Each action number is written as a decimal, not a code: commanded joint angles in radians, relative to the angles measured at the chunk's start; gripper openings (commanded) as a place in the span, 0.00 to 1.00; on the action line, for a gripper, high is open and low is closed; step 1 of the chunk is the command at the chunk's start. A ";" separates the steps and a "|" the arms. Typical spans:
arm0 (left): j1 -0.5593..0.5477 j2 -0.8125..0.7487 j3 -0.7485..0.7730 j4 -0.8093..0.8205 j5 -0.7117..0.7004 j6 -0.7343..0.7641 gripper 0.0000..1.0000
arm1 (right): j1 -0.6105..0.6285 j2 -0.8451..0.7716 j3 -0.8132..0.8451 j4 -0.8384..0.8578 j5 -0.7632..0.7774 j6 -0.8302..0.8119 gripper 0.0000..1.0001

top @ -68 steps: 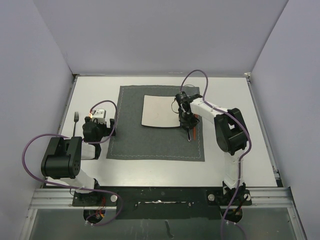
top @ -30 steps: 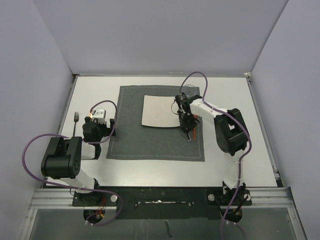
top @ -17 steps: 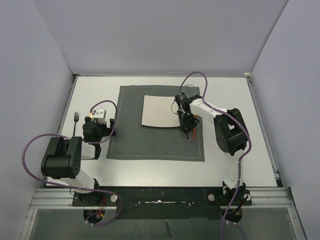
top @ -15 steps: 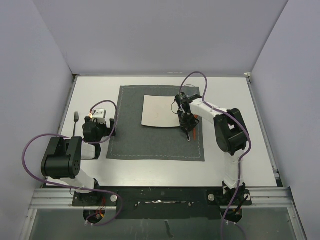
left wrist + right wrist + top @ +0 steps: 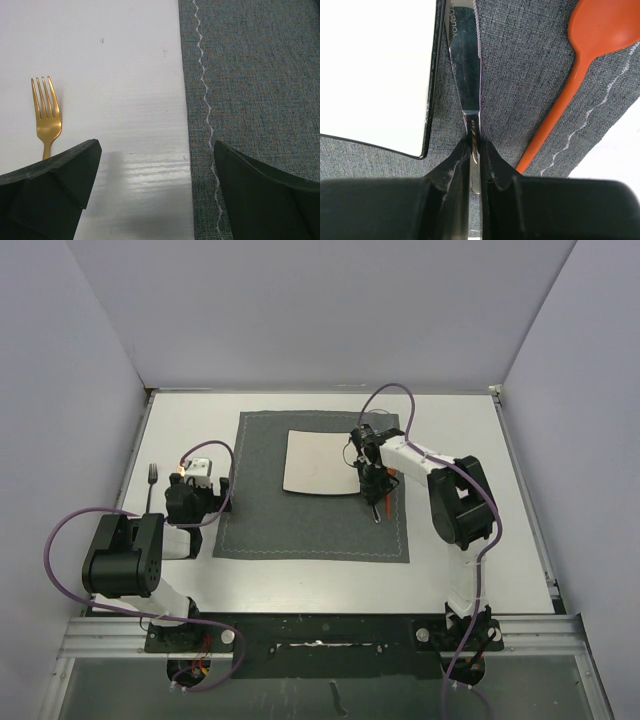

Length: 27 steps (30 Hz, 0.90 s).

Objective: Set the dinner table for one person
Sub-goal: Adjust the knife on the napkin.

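The white dinner table [image 5: 300,575] carries a dark grey placemat [image 5: 300,510] with a square white plate [image 5: 320,462] on it. My right gripper [image 5: 476,150] is shut on the handle of a silver knife [image 5: 465,65], whose blade lies on the placemat just right of the plate [image 5: 375,70]. An orange spoon [image 5: 570,85] lies right of the knife. In the top view the right gripper [image 5: 372,485] is at the plate's right edge. My left gripper [image 5: 155,200] is open and empty over the table beside the placemat's left edge [image 5: 250,100]. A gold fork [image 5: 46,117] lies left of it, also in the top view [image 5: 152,480].
The table is walled on three sides by pale panels [image 5: 300,310]. The arm bases stand on a metal rail at the near edge [image 5: 320,635]. Purple cables [image 5: 400,400] loop above both arms.
The right gripper has shifted very slightly along the plate's right edge with the knife. The left arm has not moved.
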 commanded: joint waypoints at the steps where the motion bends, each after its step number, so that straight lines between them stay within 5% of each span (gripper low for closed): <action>1: 0.006 0.014 0.028 0.039 -0.004 -0.012 0.98 | 0.004 0.099 -0.067 0.082 -0.052 0.008 0.00; 27: 0.007 0.015 0.027 0.040 -0.004 -0.012 0.98 | -0.012 0.050 -0.022 0.019 0.023 0.077 0.00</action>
